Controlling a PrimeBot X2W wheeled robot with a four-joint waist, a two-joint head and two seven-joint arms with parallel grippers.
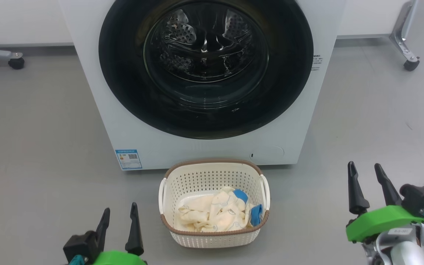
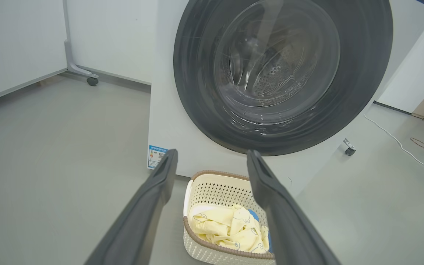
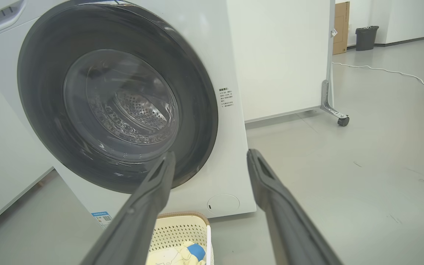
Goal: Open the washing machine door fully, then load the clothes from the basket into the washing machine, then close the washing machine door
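While the washing machine door [image 1: 206, 70] sits shut ahead, left gripper [image 1: 120, 208] spread wide, empty, right gripper [image 1: 364, 165] likewise, basket [image 1: 212, 162] of clothes [image 1: 212, 213] between them.

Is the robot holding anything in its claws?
Nothing is held. The left gripper and the right gripper are both open and empty; the clothes lie in the basket.

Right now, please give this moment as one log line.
washing machine door: shut | clothes: in basket | left gripper: open, empty | right gripper: open, empty | stage: door not yet opened
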